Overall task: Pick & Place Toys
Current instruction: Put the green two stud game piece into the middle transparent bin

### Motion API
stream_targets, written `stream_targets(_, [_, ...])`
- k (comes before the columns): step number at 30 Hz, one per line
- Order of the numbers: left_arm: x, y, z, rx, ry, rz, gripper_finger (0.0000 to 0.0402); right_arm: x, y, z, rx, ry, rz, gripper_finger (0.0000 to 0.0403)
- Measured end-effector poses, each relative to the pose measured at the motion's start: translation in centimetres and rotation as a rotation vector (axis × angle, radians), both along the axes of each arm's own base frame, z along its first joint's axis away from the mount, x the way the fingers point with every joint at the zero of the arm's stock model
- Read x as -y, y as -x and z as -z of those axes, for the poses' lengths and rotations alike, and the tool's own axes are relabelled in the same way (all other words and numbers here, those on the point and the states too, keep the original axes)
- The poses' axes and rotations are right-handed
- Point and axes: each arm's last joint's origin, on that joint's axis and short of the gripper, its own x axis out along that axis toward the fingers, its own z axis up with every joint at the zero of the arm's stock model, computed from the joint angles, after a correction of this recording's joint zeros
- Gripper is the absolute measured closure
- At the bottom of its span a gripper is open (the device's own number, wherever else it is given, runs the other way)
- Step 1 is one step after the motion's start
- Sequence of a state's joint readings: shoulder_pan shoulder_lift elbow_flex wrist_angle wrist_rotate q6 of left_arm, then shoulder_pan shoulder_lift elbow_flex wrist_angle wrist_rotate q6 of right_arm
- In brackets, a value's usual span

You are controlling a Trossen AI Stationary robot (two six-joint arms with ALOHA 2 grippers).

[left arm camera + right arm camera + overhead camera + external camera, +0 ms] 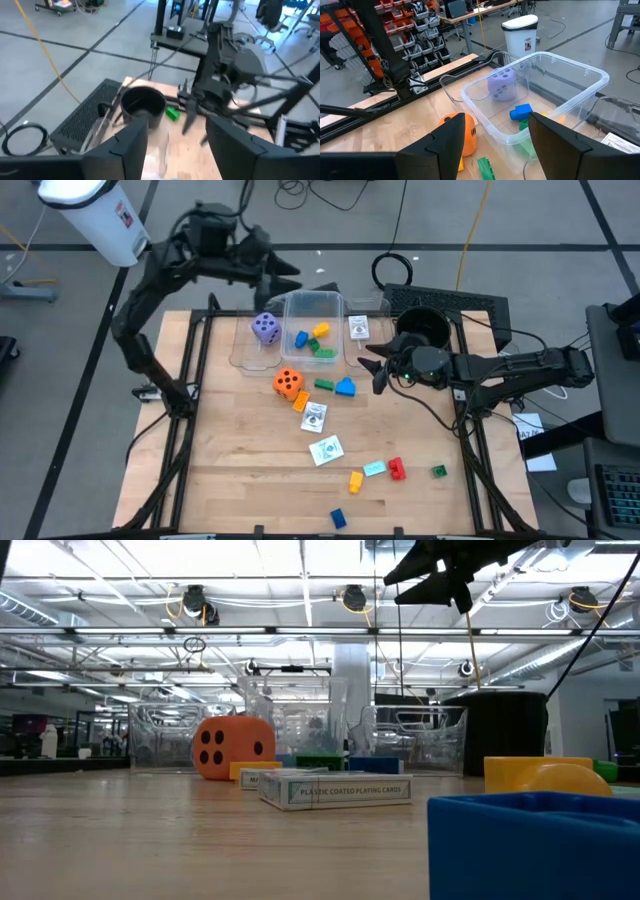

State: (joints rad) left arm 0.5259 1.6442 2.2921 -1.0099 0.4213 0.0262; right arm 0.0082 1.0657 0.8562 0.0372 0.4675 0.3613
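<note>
Grey floor [560, 220] with dark seams, yellow cable [474, 220] and black cable coil [392, 268]; white bin [520, 31]; shelving with red and grey bins [405, 30]; ceiling trusses with round lamps [352, 598].

small bright blocks [355, 480], orange die [288, 383], purple die [265, 328], white cards [326, 450] lie scattered.
</note>
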Motion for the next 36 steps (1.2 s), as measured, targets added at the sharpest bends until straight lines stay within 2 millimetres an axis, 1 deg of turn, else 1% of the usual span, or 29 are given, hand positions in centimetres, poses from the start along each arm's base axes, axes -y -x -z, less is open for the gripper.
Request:
stream_targets(3, [0.7,1.0,0.3,-0.027,0.01,0.007,0.0213,0.0,0.0,0.0,0.002,-0.004,0.001,0.0192])
stream_targets(6, [1.3,1.4,1.6,-0.051,0.031,0.017,0.0225,0.0,0.0,0.0,-0.001,0.002,0.001,0.0192])
stream_targets(8, [1.8,1.5,2.8,-0.045,0.052,0.02,0.0233,0.0,0.0,0.0,-0.002,0.004,0.001,0.0192])
stream_targets(11, [2.4,1.5,5.5,-0.003,0.09,0.019,0.0245,0.0,0.0,0.0,-0.003,0.005,0.001,0.0192])
stream_targets(14, [3.1,1.5,8.9,0.072,0.15,0.015,0.0255,0.0,0.0,0.0,-0.004,0.006,0.0,0.0192])
stream_targets(18, [4.5,2.5,13.3,0.181,0.235,0.025,0.0267,0.0,0.0,0.0,-0.004,0.006,0.0,0.0192])
stream_targets(23, [7.0,3.8,18.5,0.254,0.362,0.001,0.0276,0.0,0.0,0.0,-0.004,0.006,0.0,0.0192])
stream_targets(27, [9.7,5.0,21.5,0.252,0.437,-0.023,0.0279,0.0,0.0,0.0,-0.002,0.002,0.001,0.0192])
stream_targets(29, [11.1,5.5,22.3,0.242,0.46,-0.04,0.0279,0.0,0.0,0.0,0.011,-0.016,0.004,0.0192])
stream_targets(31, [12.6,5.7,22.7,0.238,0.468,-0.042,0.0279,-0.1,-0.1,0.0,0.015,-0.032,-0.024,0.0192])
stream_targets(36, [15.7,6.0,23.2,0.212,0.463,-0.058,0.0279,-0.8,-0.3,-0.1,0.004,-0.032,-0.223,0.0193])
